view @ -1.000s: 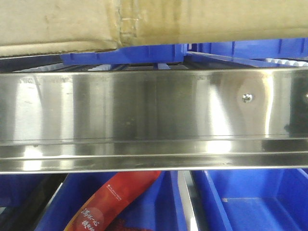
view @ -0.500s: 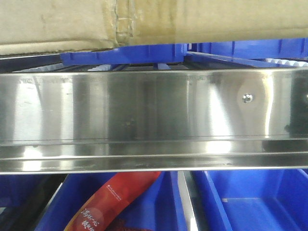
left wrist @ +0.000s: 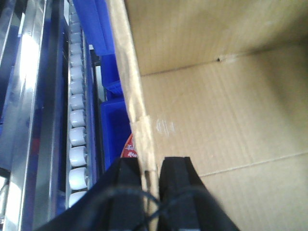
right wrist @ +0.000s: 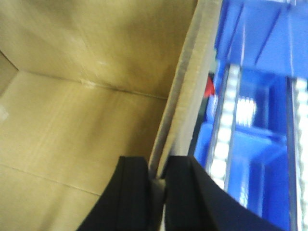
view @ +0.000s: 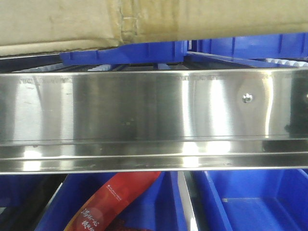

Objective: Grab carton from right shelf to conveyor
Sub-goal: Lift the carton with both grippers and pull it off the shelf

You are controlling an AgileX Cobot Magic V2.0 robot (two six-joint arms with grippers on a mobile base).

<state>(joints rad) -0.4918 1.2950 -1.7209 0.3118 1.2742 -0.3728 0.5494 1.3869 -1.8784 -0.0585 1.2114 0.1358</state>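
Observation:
The carton (view: 72,24) fills the top of the front view, held just above the right shelf's steel rail (view: 144,110) with its screw head (view: 247,97). In the left wrist view my left gripper (left wrist: 150,166) is shut on the carton's (left wrist: 216,110) left wall, one finger outside and one inside the open box. In the right wrist view my right gripper (right wrist: 157,166) is shut on the carton's (right wrist: 86,96) right wall in the same way. The conveyor is out of view.
Blue bins (view: 250,202) sit below the rail, one holding a red packet (view: 115,197). More blue bins (view: 144,53) stand behind the carton. Roller tracks (left wrist: 77,120) and bins (right wrist: 260,144) lie under and beside the carton.
The carton's right side has risen slightly in the front view, showing more of the blue bins behind it. Its taped seam shifted a little sideways.

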